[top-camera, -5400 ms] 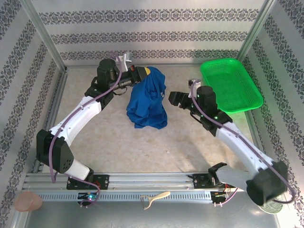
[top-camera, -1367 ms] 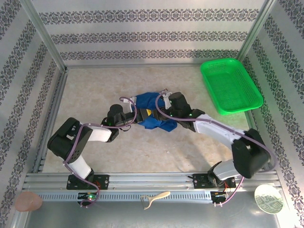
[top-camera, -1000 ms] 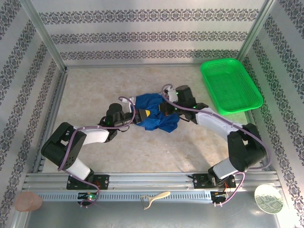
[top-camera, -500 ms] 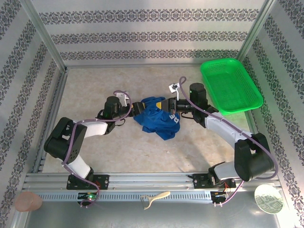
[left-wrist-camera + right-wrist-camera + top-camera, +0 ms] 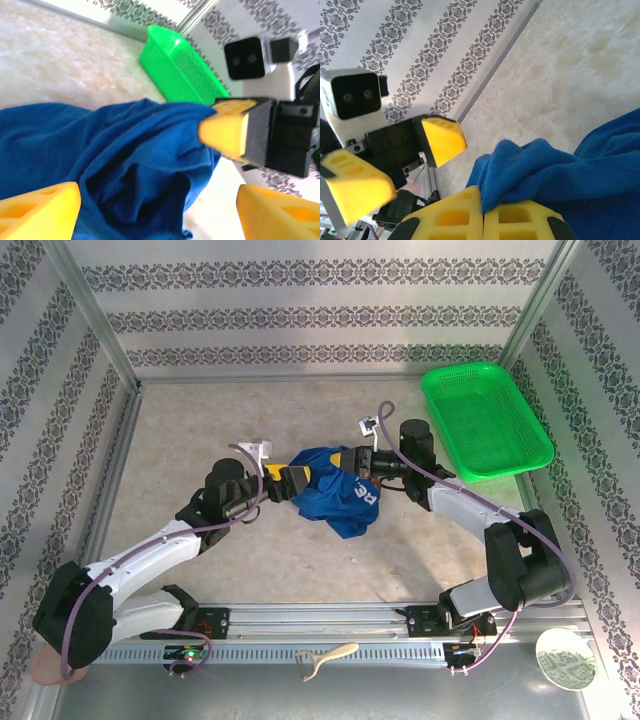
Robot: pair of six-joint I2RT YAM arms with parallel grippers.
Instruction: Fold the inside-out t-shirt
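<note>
We look down on the pale, stone-look bench (image 5: 200,420), closed in by walls (image 5: 300,315) of striped, patterned paper. The two white arms reach in from its near edge. The left arm (image 5: 150,555) lies low and slants toward the middle, and the right arm (image 5: 465,505) bends in from the other side.

In the far right corner of the bench sits the green mesh basket (image 5: 487,420), well apart from the cloth. The t-shirt (image 5: 335,498) lies near the middle of the bench as a crumpled royal-blue heap between the two tools, with some pale lettering showing on its right side.

The right tool (image 5: 356,462) is at the heap's upper right edge. In the right wrist view we see its yellow fingers (image 5: 520,222) pressed together with a fold of the blue cloth pinched between them, so it is holding the t-shirt.

The left tool (image 5: 287,478) sits just at the heap's left edge. Its jaws stand wide: in the left wrist view one yellow finger shows at each lower corner, with blue cloth lying in the gap between them and nothing gripped. We cannot tell whether those fingers touch the cloth.

In front of the near rail (image 5: 320,618) lie a pale curved piece (image 5: 325,655) and, at the right, a small round disc (image 5: 565,658).
</note>
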